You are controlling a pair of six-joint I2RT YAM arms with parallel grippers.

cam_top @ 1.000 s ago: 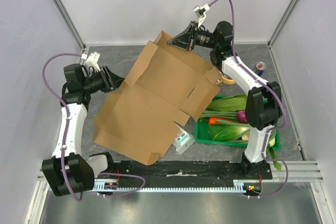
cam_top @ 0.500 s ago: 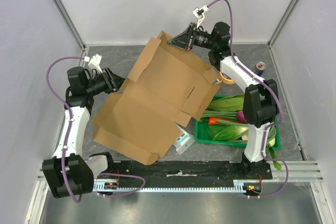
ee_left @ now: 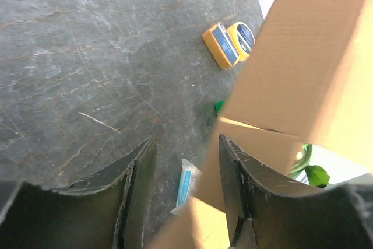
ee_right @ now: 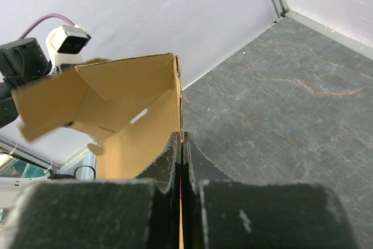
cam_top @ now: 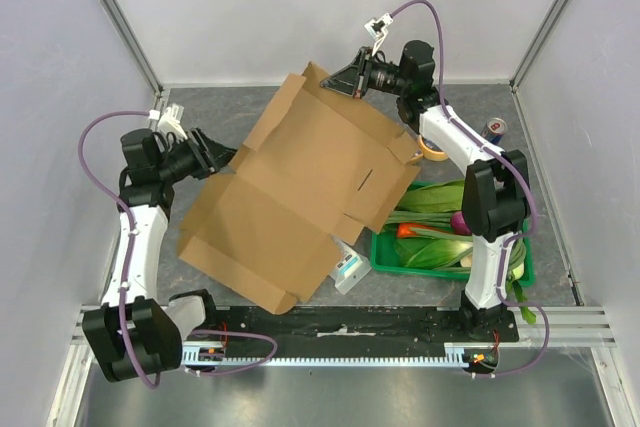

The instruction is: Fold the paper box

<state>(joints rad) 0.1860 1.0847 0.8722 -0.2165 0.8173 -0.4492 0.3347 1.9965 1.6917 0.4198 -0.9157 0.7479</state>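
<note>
The paper box (cam_top: 310, 187) is a large flat brown cardboard sheet with flaps, tilted up off the table across the middle. My right gripper (cam_top: 340, 80) is shut on its far top edge; in the right wrist view the fingers (ee_right: 182, 138) pinch the thin edge of the sheet (ee_right: 134, 126). My left gripper (cam_top: 222, 155) is at the sheet's left edge. In the left wrist view its jaws (ee_left: 186, 142) stand open, with a cardboard corner (ee_left: 315, 56) poking between them from below and gaps showing beside it.
A green crate (cam_top: 450, 273) of vegetables sits at the right, partly under the sheet. A small white-and-blue packet (cam_top: 348, 269) (ee_left: 186, 182) lies by the sheet's near corner. A yellow tape roll (cam_top: 432, 150) (ee_left: 230, 42) and a can (cam_top: 494, 129) lie at the back right.
My left jaws have parted a little around the sheet's left edge, and the left arm has shifted slightly. The right gripper keeps its hold on the far edge.
</note>
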